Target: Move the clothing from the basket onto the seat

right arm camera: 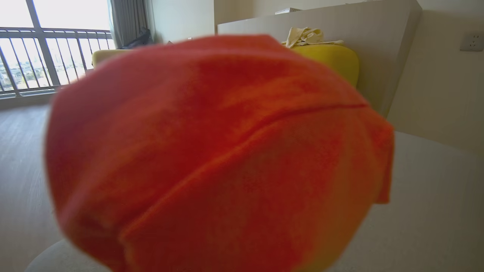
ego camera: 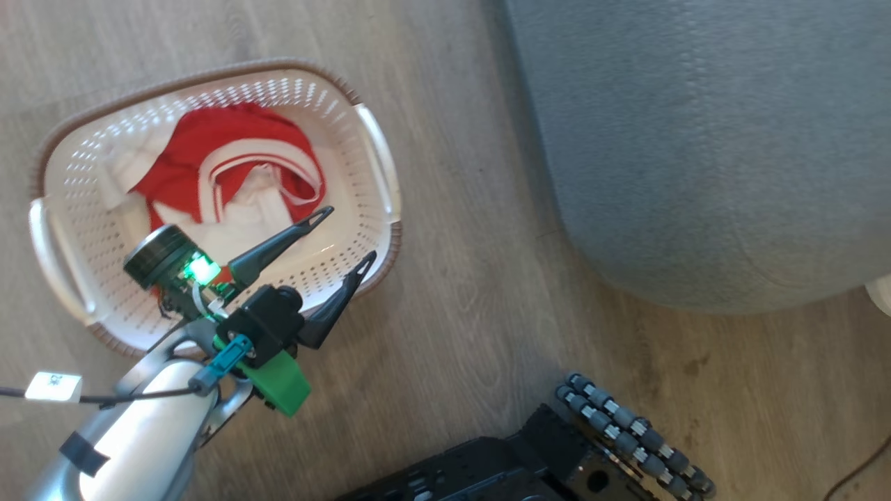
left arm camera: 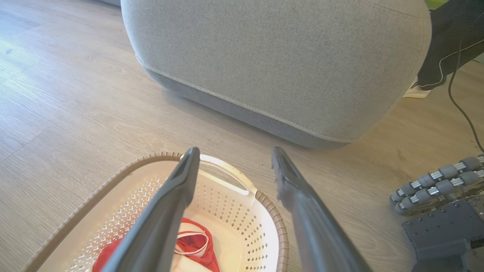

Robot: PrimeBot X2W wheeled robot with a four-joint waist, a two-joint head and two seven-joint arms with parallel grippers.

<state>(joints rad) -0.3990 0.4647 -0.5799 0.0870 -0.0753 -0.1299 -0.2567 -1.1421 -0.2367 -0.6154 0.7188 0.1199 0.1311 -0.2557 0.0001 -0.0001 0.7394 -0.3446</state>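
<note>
Small oval cream-white laundry basket [ego camera: 278, 90]: smooth moulded plastic, perforated, faint sheen. Its brown rim [left arm camera: 274, 217] is textured like weave. Red-and-white garment [ego camera: 230, 163] inside: soft matt knit cloth, ribbed striped trim. Plain bright red garment [right arm camera: 211, 151]: soft, slightly fuzzy cloth with a stitched seam. Large grey sofa seat [ego camera: 696, 139]: coarse matt woven upholstery, lighter stitching. Pale plank floor [ego camera: 473, 292]: wood grain, low satin sheen. Left gripper [ego camera: 349, 232] fingers: dark matt plastic. Pale forearm shell [ego camera: 146, 424]: glossy.
</note>
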